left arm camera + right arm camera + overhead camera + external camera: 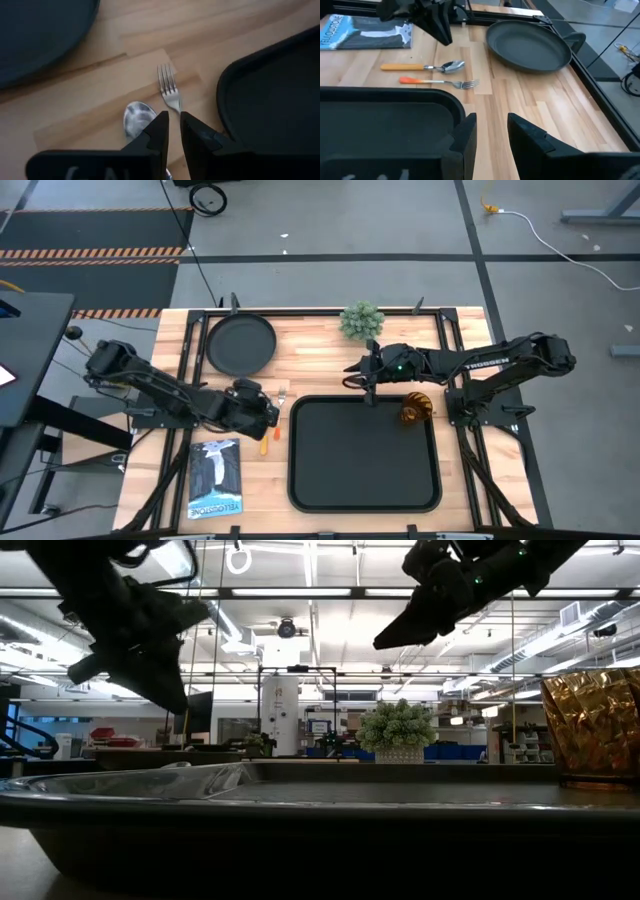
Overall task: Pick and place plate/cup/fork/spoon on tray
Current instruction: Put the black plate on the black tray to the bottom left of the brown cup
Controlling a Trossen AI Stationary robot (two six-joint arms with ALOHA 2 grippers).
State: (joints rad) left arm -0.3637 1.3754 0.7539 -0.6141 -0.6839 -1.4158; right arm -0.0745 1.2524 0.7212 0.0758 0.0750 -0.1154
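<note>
The black tray (pixel 363 480) lies at the table's front middle, with the amber cup (pixel 416 409) standing upright in its far right corner. The round black plate (pixel 240 344) rests on the wood at the far left. The fork (pixel 440 82) and the spoon (pixel 445 66) lie flat side by side on the wood left of the tray. My left gripper (pixel 174 131) hovers above their necks, its fingers a narrow gap apart and empty. My right gripper (pixel 491 131) is open and empty over the tray's far edge, left of the cup.
A blue-and-white booklet (pixel 215 477) lies at the front left. A small potted plant (pixel 361 320) stands at the far edge. Black frame rails run along the table's left and right sides. Bare wood lies between the plate and the tray.
</note>
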